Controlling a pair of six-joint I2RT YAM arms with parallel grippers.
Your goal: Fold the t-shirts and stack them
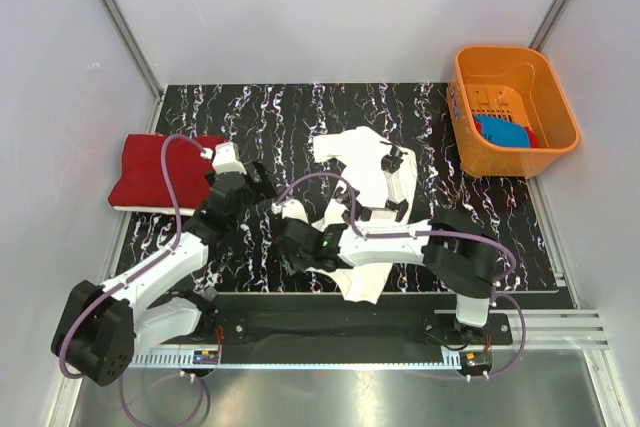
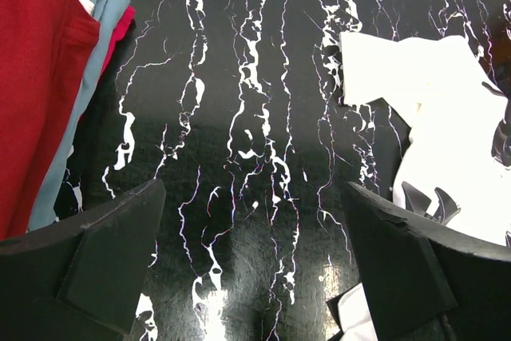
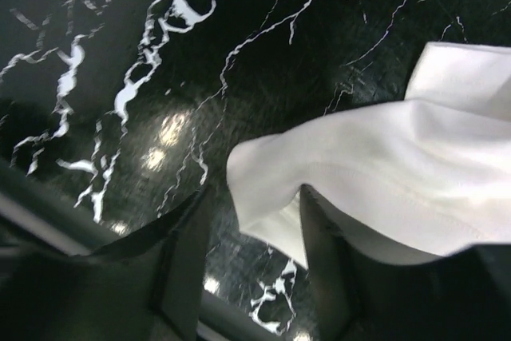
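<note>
While the left gripper (image 2: 255,265) hangs wide open over the table (image 2: 239,77), it holds nothing. The right gripper (image 3: 251,257) has white tee (image 3: 383,181) cloth between its fingers; whether it pinches is unclear.
</note>
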